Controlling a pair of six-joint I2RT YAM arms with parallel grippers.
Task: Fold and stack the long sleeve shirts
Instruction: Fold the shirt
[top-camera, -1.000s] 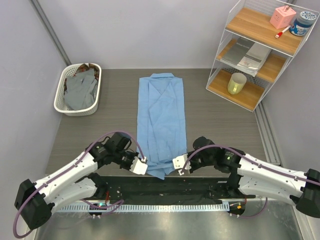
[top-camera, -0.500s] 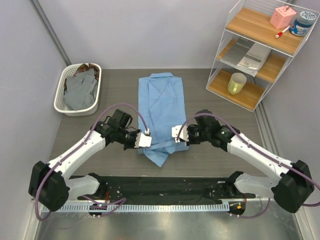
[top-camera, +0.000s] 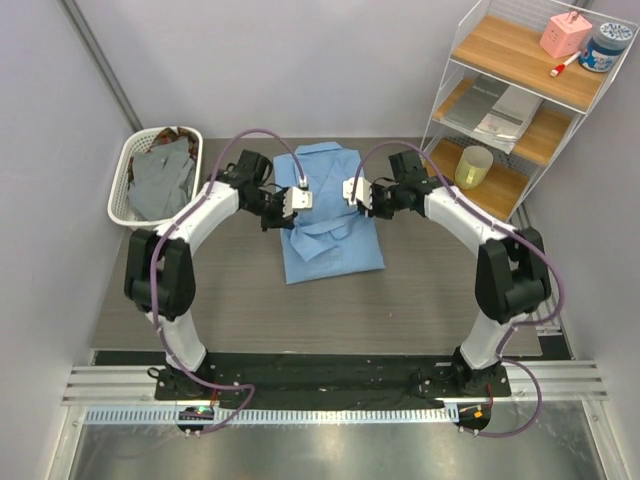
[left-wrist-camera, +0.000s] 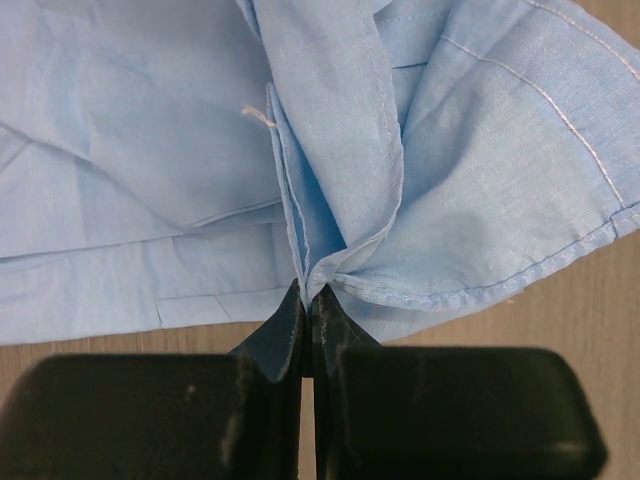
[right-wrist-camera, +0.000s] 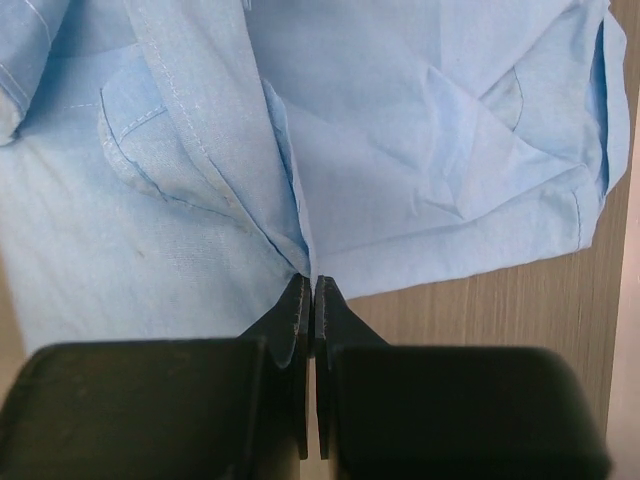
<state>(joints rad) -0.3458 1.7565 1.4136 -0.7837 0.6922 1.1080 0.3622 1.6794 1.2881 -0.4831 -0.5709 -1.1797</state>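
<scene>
The light blue collared shirt (top-camera: 330, 225) lies on the table, doubled over toward the far side. My left gripper (top-camera: 291, 203) is shut on its folded hem at the left edge; the pinched cloth (left-wrist-camera: 330, 230) shows bunched between the tips (left-wrist-camera: 308, 292). My right gripper (top-camera: 357, 193) is shut on the hem at the right edge, with the cloth (right-wrist-camera: 200, 180) pinched at the tips (right-wrist-camera: 311, 283). Grey and brown shirts (top-camera: 160, 180) lie crumpled in a white basket (top-camera: 122, 178) at the far left.
A wire shelf unit (top-camera: 505, 110) stands at the far right with a yellow cup (top-camera: 473, 167), papers, a pink box and a blue-lidded jar. Bare wooden table (top-camera: 330, 320) lies in front of the shirt. A black rail runs along the near edge.
Both grippers have carried the shirt's near hem away from the table's near edge up toward the collar, so the long shirt is now doubled over to about half its length.
</scene>
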